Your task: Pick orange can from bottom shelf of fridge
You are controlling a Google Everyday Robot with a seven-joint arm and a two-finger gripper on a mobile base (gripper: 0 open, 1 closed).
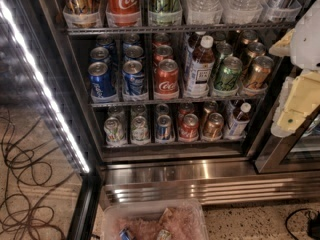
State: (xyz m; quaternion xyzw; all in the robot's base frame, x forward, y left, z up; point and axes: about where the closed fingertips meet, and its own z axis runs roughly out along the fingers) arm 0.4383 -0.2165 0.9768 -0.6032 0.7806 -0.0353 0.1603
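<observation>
The fridge stands open, with wire racks of drinks in a dark interior. On the bottom shelf the orange can stands upright, fifth in the front row. A red can is on its left and a small white-capped bottle on its right. A blue can and two silver-green cans stand further left. My gripper, a cream and white assembly, hangs at the right edge, outside the fridge. It is above and to the right of the orange can, and nothing shows in it.
The middle rack holds taller blue and red Coca-Cola cans, a bottle and green and gold-brown cans. The glass door with its light strip is swung open at the left. A clear plastic bin sits on the floor below. Cables lie at the left.
</observation>
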